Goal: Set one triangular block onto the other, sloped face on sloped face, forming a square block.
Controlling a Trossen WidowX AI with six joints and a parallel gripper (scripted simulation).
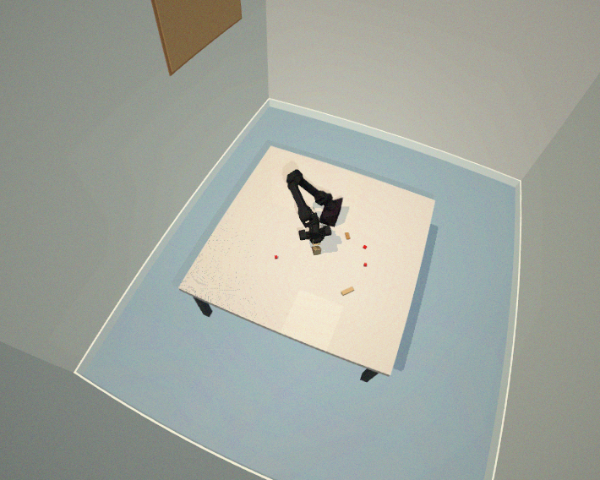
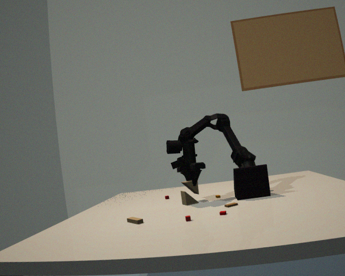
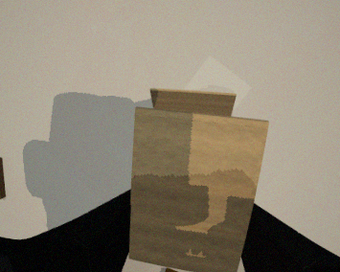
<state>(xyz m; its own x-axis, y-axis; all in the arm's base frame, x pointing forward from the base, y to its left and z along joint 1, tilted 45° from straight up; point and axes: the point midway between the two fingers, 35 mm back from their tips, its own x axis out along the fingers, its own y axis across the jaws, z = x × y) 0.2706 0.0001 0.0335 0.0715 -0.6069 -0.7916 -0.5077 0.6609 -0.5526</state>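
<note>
My gripper (image 2: 194, 183) is shut on one wooden triangular block (image 2: 192, 186) (image 3: 194, 192), which it holds in the air with its flat face up and its sloped face down. The other triangular block (image 1: 316, 250) (image 2: 187, 198) (image 3: 194, 101) stands on the table (image 1: 238, 248) (image 2: 77, 237), its sloped face up. The held block hangs just above the lower one, with a gap between them in the exterior view. In the wrist view the held block hides most of the lower block. The two sloped faces look roughly parallel.
Red cubes (image 1: 364, 246) (image 1: 365, 264) (image 1: 275, 257) lie around the blocks. A long wooden piece (image 1: 346, 291) (image 2: 134, 220) lies farther off. A smaller wooden piece (image 1: 346, 236) (image 2: 231, 204) and an orange piece (image 2: 217, 196) lie towards the arm's base (image 2: 251, 182).
</note>
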